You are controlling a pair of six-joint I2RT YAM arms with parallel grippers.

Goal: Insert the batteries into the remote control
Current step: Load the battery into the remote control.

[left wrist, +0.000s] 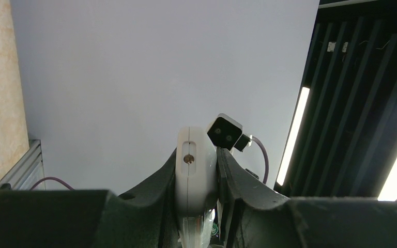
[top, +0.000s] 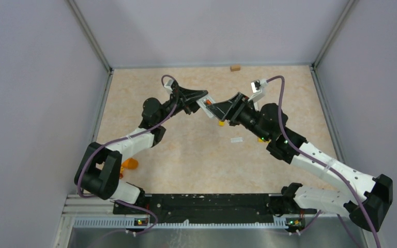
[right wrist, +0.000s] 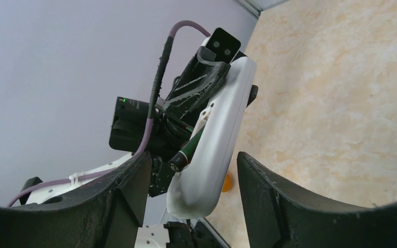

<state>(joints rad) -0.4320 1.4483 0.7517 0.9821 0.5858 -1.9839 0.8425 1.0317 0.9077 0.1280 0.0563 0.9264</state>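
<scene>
My left gripper (top: 200, 99) is shut on the white remote control (top: 205, 106) and holds it tilted above the table. In the left wrist view the remote (left wrist: 196, 173) stands end-on, clamped between both fingers. My right gripper (top: 219, 108) is open at the remote's other end. In the right wrist view its jaws (right wrist: 192, 158) stand wide on either side of the remote (right wrist: 214, 150) without touching it. A dark battery (right wrist: 186, 151) sticks out at a slant from the remote's recess. An orange battery (top: 208, 102) shows in the recess from above. The third battery is not in view.
A small white flat piece (top: 237, 140) lies on the table under the right arm. A small yellow block (top: 221, 123) lies below the grippers. A larger orange cylinder (top: 130, 164) sits by the left arm. A brown block (top: 234, 67) is at the back wall.
</scene>
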